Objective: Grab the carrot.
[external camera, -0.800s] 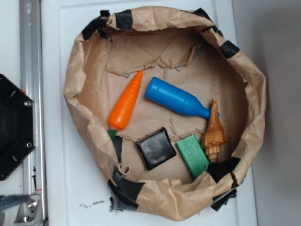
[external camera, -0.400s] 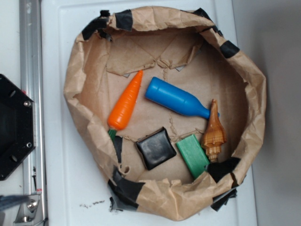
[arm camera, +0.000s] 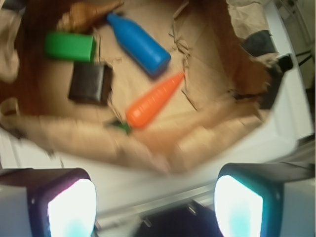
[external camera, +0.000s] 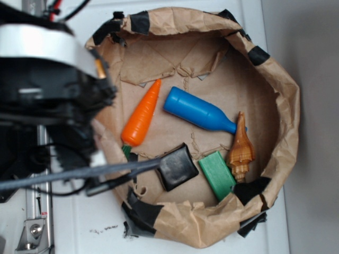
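One risk stood out: the spread end effector point(arm camera: 155, 197) (outside the paper wall point(arm camera: 163, 143)) might snag it before reaching the carrot point(arm camera: 154, 100).

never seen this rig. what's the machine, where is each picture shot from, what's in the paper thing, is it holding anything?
It is a small robot arm. The exterior view looks straight down from above; the dark blurred bulk at left is the arm itself. The wrist view comes from a camera on the arm, and the two bright pads at its bottom edge belong to the gripper, which is spread open and holds nothing. A brown paper bag with its rim rolled down serves as a bin on the white surface. Inside lie an orange carrot, a blue bottle, a black square block, a green block and a golden-brown spiral shell.
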`<state>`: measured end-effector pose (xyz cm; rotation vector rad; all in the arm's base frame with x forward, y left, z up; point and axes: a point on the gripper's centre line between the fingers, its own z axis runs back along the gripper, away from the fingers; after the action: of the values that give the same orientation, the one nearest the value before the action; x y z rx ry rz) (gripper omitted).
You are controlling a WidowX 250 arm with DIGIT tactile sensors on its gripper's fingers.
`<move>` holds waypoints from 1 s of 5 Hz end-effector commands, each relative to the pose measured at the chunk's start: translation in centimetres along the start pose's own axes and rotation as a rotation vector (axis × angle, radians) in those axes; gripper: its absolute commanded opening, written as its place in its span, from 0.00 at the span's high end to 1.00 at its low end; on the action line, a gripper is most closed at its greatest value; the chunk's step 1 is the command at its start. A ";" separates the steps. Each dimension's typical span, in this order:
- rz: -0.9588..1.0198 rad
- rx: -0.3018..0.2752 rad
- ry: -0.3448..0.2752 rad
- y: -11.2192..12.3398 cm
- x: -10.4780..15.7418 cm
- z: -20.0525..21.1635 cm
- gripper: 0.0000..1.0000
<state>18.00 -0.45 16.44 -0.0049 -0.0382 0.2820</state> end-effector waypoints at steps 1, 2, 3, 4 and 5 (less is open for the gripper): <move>0.183 0.015 -0.018 -0.2 4.4 -4.4 0.00; 0.162 0.043 -0.005 -0.2 4.7 -7.4 0.00; 0.128 0.013 0.013 0.7 4.8 -10.1 0.00; 0.118 -0.108 0.059 1.3 3.4 -13.7 0.00; 0.065 -0.156 0.079 -0.8 2.2 -14.5 0.00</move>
<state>21.17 0.15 2.47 -0.1779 0.0104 0.3718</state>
